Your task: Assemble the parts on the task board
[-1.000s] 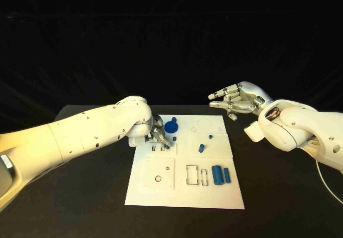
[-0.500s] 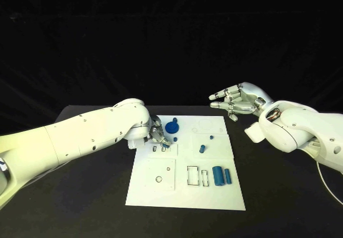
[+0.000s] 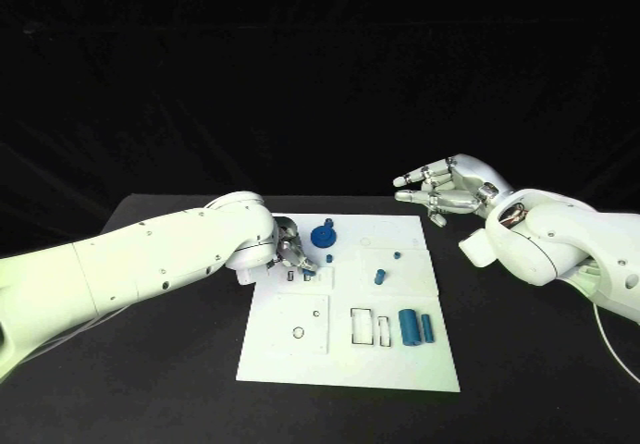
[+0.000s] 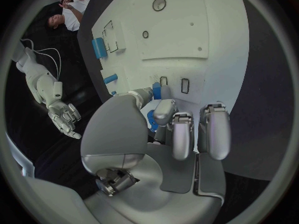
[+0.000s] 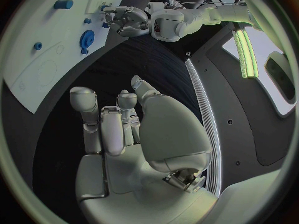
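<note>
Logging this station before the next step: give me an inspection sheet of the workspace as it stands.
Surface: black table, bare around the board.
Job's things: white task board; blue round part at its far end; two blue cylinders lying side by side near its right edge; a small blue part mid-board.
Clutter: nothing seen.
Hands: left hand low over the board's far left, pinching a small blue piece; right hand raised, holding nothing.
Cables: a white one by the right arm.
Surroundings: dark backdrop.
</note>
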`<act>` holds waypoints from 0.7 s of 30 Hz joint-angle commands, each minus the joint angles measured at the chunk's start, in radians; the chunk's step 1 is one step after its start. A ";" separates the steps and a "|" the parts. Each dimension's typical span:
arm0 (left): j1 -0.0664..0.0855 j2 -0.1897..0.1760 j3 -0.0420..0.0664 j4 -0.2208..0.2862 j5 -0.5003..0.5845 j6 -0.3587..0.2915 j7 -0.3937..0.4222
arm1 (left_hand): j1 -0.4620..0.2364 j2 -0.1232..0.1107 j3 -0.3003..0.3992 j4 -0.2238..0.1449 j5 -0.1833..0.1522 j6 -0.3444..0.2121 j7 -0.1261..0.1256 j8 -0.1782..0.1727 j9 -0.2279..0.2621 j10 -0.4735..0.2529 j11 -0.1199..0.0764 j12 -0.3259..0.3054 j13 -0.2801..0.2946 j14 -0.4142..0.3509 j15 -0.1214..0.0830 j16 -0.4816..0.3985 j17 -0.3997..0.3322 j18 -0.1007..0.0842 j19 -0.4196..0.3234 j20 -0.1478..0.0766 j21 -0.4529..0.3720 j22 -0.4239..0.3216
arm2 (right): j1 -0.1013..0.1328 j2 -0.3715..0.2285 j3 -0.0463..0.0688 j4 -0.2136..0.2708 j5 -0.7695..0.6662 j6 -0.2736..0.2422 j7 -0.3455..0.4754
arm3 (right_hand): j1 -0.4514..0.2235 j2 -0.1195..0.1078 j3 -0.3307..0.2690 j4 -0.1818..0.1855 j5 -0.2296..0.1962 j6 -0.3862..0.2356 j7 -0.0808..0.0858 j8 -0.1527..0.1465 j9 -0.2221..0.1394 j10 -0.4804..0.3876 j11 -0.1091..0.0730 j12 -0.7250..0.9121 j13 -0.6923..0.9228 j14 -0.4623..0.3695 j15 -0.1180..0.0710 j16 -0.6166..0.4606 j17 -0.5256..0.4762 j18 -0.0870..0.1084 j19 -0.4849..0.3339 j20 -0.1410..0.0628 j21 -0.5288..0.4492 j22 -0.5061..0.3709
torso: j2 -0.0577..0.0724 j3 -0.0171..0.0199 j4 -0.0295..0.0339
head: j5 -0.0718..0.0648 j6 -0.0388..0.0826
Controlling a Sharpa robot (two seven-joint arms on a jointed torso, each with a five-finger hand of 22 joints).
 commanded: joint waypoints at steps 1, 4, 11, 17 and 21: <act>-0.003 -0.004 0.000 0.007 -0.025 0.004 -0.011 | -0.006 -0.001 0.185 -0.179 0.006 0.008 -0.005 0.006 0.001 0.005 0.001 -0.001 -0.004 0.105 -0.001 0.002 0.263 -0.015 0.054 -0.002 0.007 0.145 | -0.002 0.001 0.000 0.000 0.000 0.003 0.011 | -0.001 0.010 0.003 -0.003 0.004 -0.007 -0.002 -0.003 0.000 -0.005 -0.002 0.003 -0.001 0.042 -0.005 -0.004 0.001 0.015 0.010 0.000 -0.006 -0.001 | 0.000 -0.0004 -0.0011 | 0.004 -0.003; -0.006 -0.006 0.000 0.008 -0.036 0.016 -0.011 | -0.007 -0.002 0.187 -0.182 0.006 0.008 -0.005 0.006 0.001 0.005 0.001 -0.002 -0.005 0.105 -0.001 0.002 0.263 -0.015 0.054 -0.002 0.007 0.145 | -0.003 0.001 0.000 -0.001 0.000 0.003 0.011 | -0.001 0.010 0.003 -0.003 0.004 -0.007 -0.002 -0.003 0.000 -0.005 -0.002 0.003 -0.001 0.042 -0.005 -0.004 0.001 0.015 0.010 0.000 -0.006 -0.001 | 0.000 -0.0008 -0.0009 | 0.007 -0.003; -0.011 -0.009 -0.001 0.008 -0.046 0.033 -0.012 | -0.009 -0.005 0.189 -0.187 0.006 0.008 -0.005 0.005 0.002 0.004 0.001 -0.006 -0.009 0.105 -0.001 0.002 0.263 -0.015 0.054 -0.002 0.006 0.145 | -0.004 0.001 0.000 -0.001 0.000 0.004 0.012 | -0.003 0.009 0.002 -0.002 0.006 -0.008 -0.002 -0.003 0.000 -0.006 -0.001 0.002 -0.003 0.042 -0.005 -0.004 0.000 0.015 0.010 0.000 -0.007 -0.002 | 0.001 -0.0010 -0.0021 | 0.009 -0.004; -0.014 -0.006 -0.001 0.002 -0.051 0.037 -0.011 | -0.009 -0.006 0.189 -0.187 0.006 0.009 -0.005 0.005 0.002 0.004 0.001 -0.006 -0.009 0.105 -0.001 0.002 0.263 -0.015 0.054 -0.002 0.006 0.144 | -0.005 0.001 0.000 -0.001 0.006 0.006 0.012 | -0.003 0.009 0.002 -0.002 0.006 -0.008 -0.002 -0.003 0.000 -0.006 -0.001 0.002 -0.003 0.042 -0.005 -0.004 0.000 0.015 0.010 0.000 -0.007 -0.002 | 0.001 -0.0015 -0.0023 | 0.009 -0.005; -0.014 -0.004 -0.001 -0.003 -0.055 0.044 -0.012 | -0.009 -0.006 0.190 -0.188 0.006 0.009 -0.005 0.005 0.002 0.004 0.001 -0.006 -0.009 0.105 -0.001 0.002 0.263 -0.015 0.053 -0.002 0.005 0.143 | -0.005 0.000 0.000 -0.001 0.008 0.007 0.012 | -0.003 0.009 0.002 -0.002 0.006 -0.008 -0.002 -0.003 0.000 -0.006 -0.001 0.002 -0.003 0.042 -0.005 -0.004 0.000 0.015 0.010 0.000 -0.007 -0.002 | 0.002 -0.0003 -0.0027 | 0.010 -0.007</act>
